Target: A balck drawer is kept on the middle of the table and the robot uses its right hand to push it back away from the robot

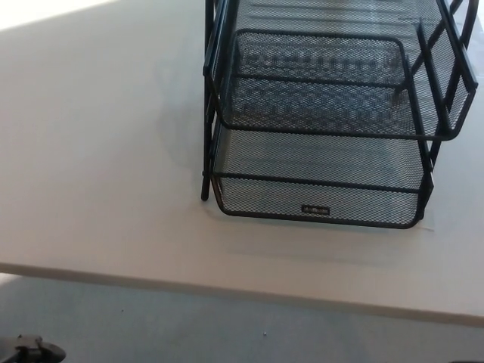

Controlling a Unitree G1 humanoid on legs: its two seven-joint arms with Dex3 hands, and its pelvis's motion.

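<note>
A black wire-mesh drawer rack (325, 121) with stacked trays stands on the pale table (98, 151), right of centre and running off the top edge. Its lowest tray (318, 208) sticks out toward me and carries a small label on its front rim. Part of my left hand shows in the head view.
The table's front edge (227, 291) crosses the lower part of the picture, with grey floor (189, 333) below it. A small dark part of my left hand shows at the bottom left corner.
</note>
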